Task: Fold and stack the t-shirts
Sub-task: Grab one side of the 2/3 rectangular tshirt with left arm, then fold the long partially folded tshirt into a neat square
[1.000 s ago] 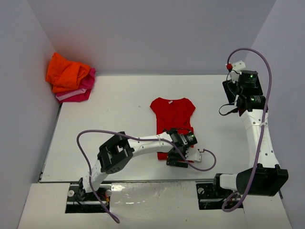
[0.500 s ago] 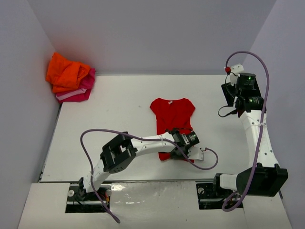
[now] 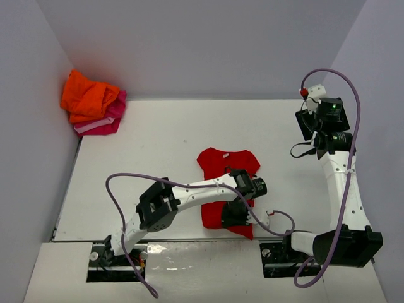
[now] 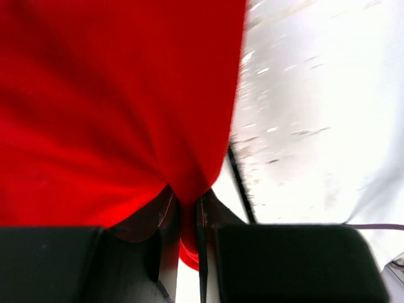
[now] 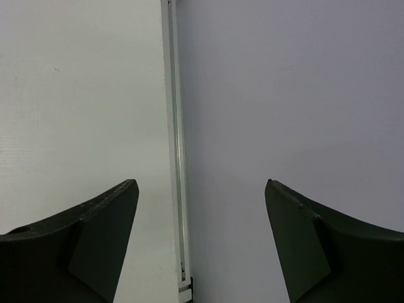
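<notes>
OK, red t-shirt (image 3: 222, 165) sits mid-tabletop towards the near edge, collar pointing away from the bases, lower half rumpled under my left arm. Left claw (image 4: 187, 216) is clamped down on a fold of red cloth near the hem. The wrist view shows fabric pinched between the fingers and draping away from them.

Orange t-shirt (image 3: 85, 95) and pink t-shirt (image 3: 107, 121) are heaped together in the far-left corner of the tabletop (image 3: 158, 136), orange on top, well apart from the red one. Neither looks folded.

Right claw (image 5: 201, 184) is parked by the right wall with its fingers spread wide and nothing between them, well away from any cloth.

My read: we're on the first fold of the first shirt, early in the job. I'd say the next move needs the pinched hem carried up and over towards the collar and laid flat. That's one-handed, so the far hem corner may lag and crease. Bringing the right arm in would help.
</notes>
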Robot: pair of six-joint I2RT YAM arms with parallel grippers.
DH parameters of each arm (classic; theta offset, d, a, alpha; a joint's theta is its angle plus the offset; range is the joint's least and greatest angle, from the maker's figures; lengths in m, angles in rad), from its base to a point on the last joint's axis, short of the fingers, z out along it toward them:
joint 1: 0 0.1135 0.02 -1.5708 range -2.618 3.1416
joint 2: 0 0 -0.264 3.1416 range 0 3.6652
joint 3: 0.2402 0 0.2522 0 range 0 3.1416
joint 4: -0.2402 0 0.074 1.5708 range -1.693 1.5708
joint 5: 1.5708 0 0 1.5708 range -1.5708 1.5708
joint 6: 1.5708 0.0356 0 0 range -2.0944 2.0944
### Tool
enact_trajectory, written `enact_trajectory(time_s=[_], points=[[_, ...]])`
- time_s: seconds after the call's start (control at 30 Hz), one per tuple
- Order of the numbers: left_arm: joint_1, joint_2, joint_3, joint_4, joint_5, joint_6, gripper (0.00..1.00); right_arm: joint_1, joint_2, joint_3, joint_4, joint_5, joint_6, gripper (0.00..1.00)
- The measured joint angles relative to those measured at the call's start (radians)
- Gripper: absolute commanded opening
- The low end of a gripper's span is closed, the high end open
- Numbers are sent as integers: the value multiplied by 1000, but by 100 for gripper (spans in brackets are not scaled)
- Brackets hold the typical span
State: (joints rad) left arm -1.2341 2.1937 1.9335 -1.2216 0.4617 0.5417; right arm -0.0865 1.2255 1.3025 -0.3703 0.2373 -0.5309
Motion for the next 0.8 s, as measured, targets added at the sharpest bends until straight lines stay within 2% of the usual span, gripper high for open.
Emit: enact_trajectory(time_s=[0.2, 0.43, 0.8], points=[[-31, -27, 143, -62, 79, -20, 0, 0, -10, -3, 0, -2, 0, 79], [-10, -37, 249, -93, 83, -21, 0, 0, -45, -3, 0, -2, -5, 80], [252, 127, 558, -113, 55, 56, 0, 0, -49, -3, -1, 2, -34, 80]])
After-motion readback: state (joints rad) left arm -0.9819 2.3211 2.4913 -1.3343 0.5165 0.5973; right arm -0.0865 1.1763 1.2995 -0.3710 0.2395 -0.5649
